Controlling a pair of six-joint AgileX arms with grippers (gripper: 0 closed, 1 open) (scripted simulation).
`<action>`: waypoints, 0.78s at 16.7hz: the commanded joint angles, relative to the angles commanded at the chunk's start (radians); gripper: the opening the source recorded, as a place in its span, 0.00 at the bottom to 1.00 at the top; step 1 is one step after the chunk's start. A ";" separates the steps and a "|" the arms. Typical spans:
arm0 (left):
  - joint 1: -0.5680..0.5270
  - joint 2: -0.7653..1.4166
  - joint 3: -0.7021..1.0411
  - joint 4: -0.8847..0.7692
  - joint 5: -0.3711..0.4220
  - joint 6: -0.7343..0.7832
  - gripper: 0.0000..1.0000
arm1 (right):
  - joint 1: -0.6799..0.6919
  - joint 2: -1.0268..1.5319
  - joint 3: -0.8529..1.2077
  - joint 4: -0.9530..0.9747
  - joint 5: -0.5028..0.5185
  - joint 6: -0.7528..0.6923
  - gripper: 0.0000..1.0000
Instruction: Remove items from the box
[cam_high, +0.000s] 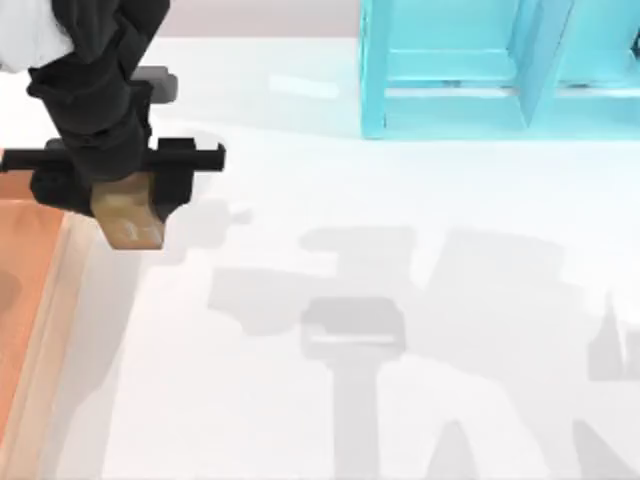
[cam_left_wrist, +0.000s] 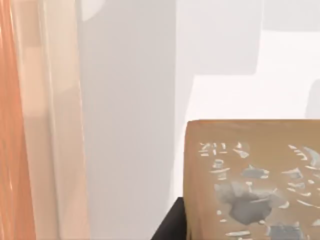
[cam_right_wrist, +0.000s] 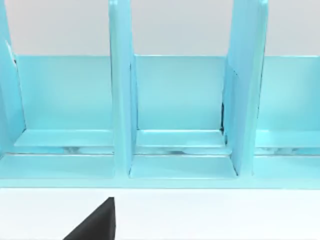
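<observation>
While the tan-gold wooden block (cam_high: 130, 220) hangs clamped in the left gripper (cam_high: 125, 195) just right of the shallow wooden box's light rim (cam_high: 55, 300), white table (cam_high: 400, 200) spreads right toward a turquoise shelf unit (cam_high: 450, 70) far off, cut by the frame.

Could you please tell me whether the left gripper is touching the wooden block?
Touching: in the top view the left gripper has its black fingers closed on the wooden block, held beside the box.
</observation>
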 joint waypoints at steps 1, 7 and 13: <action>-0.063 0.025 0.004 0.005 0.006 -0.066 0.00 | 0.000 0.000 0.000 0.000 0.000 0.000 1.00; -0.252 0.108 -0.008 -0.009 0.045 -0.258 0.00 | 0.000 0.000 0.000 0.000 0.000 0.000 1.00; -0.249 0.111 -0.021 0.009 0.045 -0.255 0.00 | 0.000 0.000 0.000 0.000 0.000 0.000 1.00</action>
